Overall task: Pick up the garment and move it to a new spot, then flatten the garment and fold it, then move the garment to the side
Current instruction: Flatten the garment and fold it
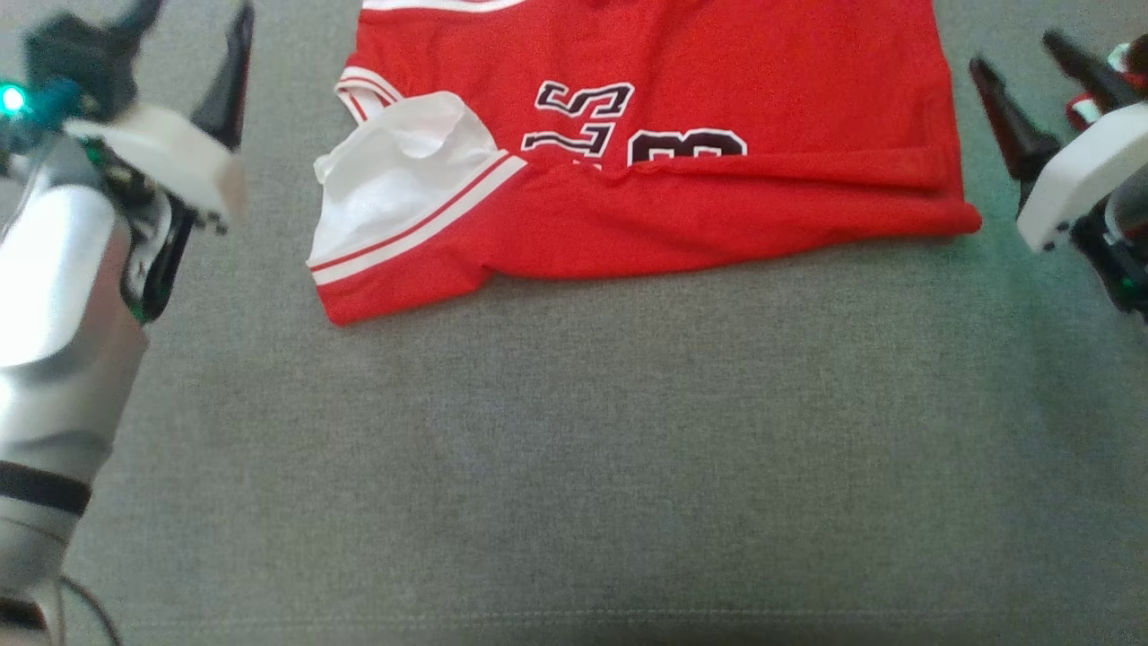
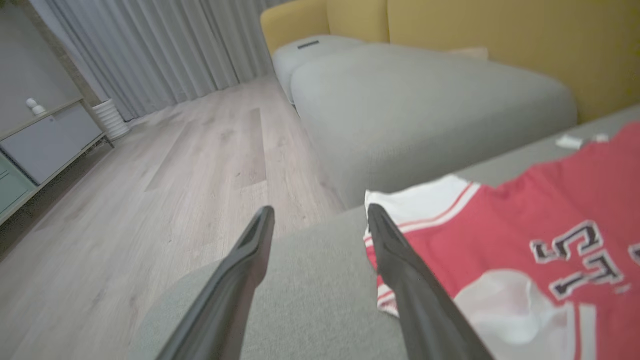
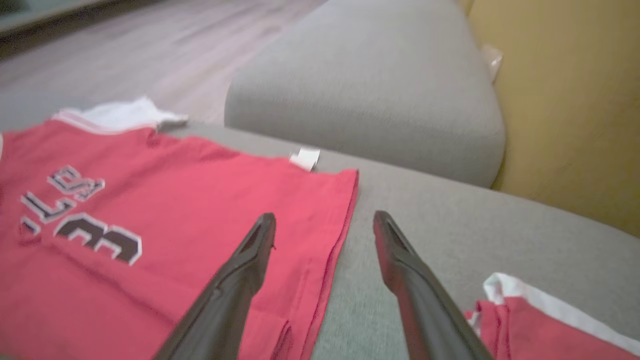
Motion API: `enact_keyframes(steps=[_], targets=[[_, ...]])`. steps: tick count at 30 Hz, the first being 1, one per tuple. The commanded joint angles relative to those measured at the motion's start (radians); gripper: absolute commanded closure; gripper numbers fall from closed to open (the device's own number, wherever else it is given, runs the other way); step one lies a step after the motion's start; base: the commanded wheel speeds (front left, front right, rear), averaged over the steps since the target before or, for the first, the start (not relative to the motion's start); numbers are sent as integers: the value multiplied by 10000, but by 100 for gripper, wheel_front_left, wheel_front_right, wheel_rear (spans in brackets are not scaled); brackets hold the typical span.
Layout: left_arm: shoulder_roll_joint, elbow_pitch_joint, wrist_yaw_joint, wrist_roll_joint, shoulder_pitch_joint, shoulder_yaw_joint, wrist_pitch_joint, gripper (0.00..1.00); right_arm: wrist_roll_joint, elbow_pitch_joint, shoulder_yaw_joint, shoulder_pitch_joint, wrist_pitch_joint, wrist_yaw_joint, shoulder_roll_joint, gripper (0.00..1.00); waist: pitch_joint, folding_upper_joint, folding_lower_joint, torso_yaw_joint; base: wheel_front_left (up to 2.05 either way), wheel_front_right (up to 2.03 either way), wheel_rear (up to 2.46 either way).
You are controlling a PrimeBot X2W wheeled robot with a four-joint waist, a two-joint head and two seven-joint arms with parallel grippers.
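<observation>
Foreground: grey woven seat (image 1: 574,449). On its far part lies the folded red jersey (image 1: 717,206), white-trimmed. Left gripper (image 2: 321,212) and right gripper (image 3: 325,217) flank it, jaws wide, empty. Beyond: rounded grey ottoman (image 2: 425,100), yellow backrest (image 2: 500,35).

Dim, even light; soft motion blur

Beside the smooth, dark, shiny fingers (image 2: 245,260), a matt red cloth jersey (image 1: 717,206) is lying on a coarse grey woven cushion (image 1: 574,449); beyond them, pale wood floor (image 2: 175,165) is showing.
</observation>
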Motion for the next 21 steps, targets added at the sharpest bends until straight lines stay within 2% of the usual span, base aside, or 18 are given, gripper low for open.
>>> enact_keyframes(steps=[1,4,7,10,11,12,13,17,21], targets=[[300,-926,271,-111,39,1040,-121,0,-53,-43,-528,146,-811,-9,130,0,-173,0,-1,35,0,0,0],[-13,-2158,519,-132,1003,2113,-123,0,-298,96,-1353,524,-2016,-9,634,0,-466,0,-1,21,0,0,0],[-455,-3223,735,-47,2131,3101,-124,0,-832,-22,-2168,1041,-2602,-9,1139,0,-819,0,-1,-55,0,0,0],[-918,-4083,806,190,3254,3893,-124,0,-1616,-619,-3032,1735,-2793,-9,1631,0,-1095,0,-1,-152,0,0,0],[-918,-4083,806,190,3254,3893,-124,0,-1616,-619,-3032,1735,-2793,-9,1631,0,-1095,0,-1,-152,0,0,0],[-1297,-4518,864,367,3954,4383,-124,0,-2071,-1083,-3772,2335,-2825,-9,2026,0,-1281,0,-1,-201,0,0,0],[-1297,-4518,864,367,3954,4383,-124,0,-2071,-1083,-3772,2335,-2825,-9,2026,0,-1281,0,-1,-201,0,0,0],[-2074,-4985,774,712,5177,5019,-125,0,-3204,-2207,-5080,3702,-2836,-9,2909,0,-1536,0,-1,-266,0,0,0],[-2569,-4791,569,1157,5973,5362,-125,0,-4138,-2922,-5748,4918,-2838,-9,3748,0,-1681,0,-1,-344,0,0,0]])
